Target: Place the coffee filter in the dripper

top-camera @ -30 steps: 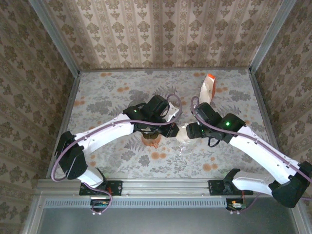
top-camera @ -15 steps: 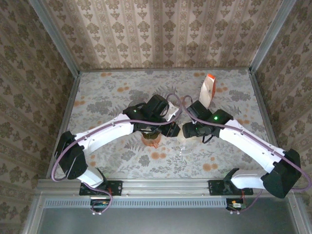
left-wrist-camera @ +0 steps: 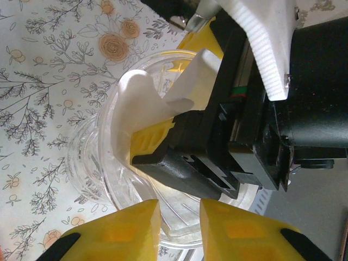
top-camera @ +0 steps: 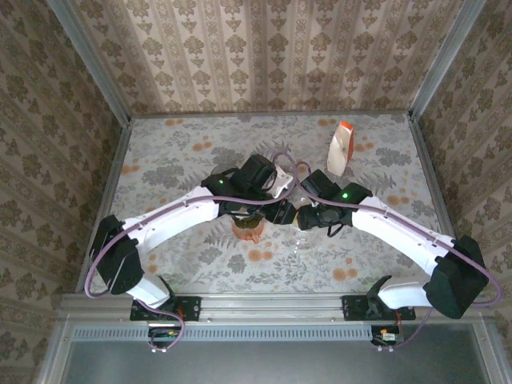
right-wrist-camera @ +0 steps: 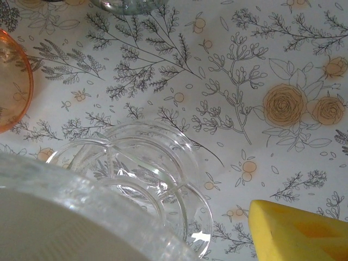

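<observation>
The clear glass dripper [left-wrist-camera: 98, 157] stands on the flowered table just right of centre [top-camera: 301, 234]. My left gripper [left-wrist-camera: 179, 231] comes at it from the left [top-camera: 278, 210], its yellow fingers slightly open above the near glass rim. Over the cone, my right gripper [left-wrist-camera: 174, 92] is part open, one finger against the white coffee filter [left-wrist-camera: 144, 103], whose lower fold lies against the inner wall. In the right wrist view I see the dripper's ribbed base [right-wrist-camera: 157, 185], the pale filter [right-wrist-camera: 38, 228] through the glass, and one yellow fingertip [right-wrist-camera: 299, 231] over the table.
An orange cup [top-camera: 248, 228] sits right beside the dripper on its left, under the left wrist, and shows at the frame edge [right-wrist-camera: 11, 81]. A white pack with an orange top [top-camera: 340, 148] stands at the back right. Metal rails border the table.
The right arm has come down and a little to the left, over the dripper's cone. The left arm has not moved.
</observation>
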`<state>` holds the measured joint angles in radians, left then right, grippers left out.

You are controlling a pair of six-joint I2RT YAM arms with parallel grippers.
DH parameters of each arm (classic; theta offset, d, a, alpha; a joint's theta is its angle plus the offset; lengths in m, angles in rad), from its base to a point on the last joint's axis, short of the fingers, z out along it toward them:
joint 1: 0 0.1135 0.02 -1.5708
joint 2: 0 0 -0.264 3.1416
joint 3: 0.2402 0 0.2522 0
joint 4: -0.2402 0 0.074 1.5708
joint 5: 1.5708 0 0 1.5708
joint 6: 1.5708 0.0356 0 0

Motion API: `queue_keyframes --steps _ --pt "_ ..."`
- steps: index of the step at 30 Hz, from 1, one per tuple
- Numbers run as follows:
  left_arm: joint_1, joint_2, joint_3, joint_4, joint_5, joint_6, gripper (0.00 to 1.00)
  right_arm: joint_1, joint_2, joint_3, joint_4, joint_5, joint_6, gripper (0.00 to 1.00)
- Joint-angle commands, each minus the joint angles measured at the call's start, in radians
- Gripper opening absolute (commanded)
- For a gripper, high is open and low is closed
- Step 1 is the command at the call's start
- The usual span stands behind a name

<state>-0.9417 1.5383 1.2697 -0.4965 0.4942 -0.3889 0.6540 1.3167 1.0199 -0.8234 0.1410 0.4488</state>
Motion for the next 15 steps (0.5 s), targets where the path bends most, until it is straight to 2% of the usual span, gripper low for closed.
queue_keyframes --steps 1,5,11,15 --pt "0.003 0.005 -0.021 -0.006 0.003 -0.010 0.28 -0.005 0.029 -0.041 0.004 -0.007 0.011 0.70" --pt "0.004 -0.004 -0.020 -0.014 -0.022 -0.013 0.29 -0.005 0.029 -0.053 0.002 -0.003 0.020 0.70" --pt "0.004 -0.051 -0.021 0.000 -0.055 -0.018 0.47 -0.005 0.019 -0.075 0.018 -0.009 0.037 0.70" --pt "0.005 -0.073 -0.025 0.004 -0.088 -0.027 0.48 -0.005 0.012 -0.074 0.026 -0.011 0.041 0.70"
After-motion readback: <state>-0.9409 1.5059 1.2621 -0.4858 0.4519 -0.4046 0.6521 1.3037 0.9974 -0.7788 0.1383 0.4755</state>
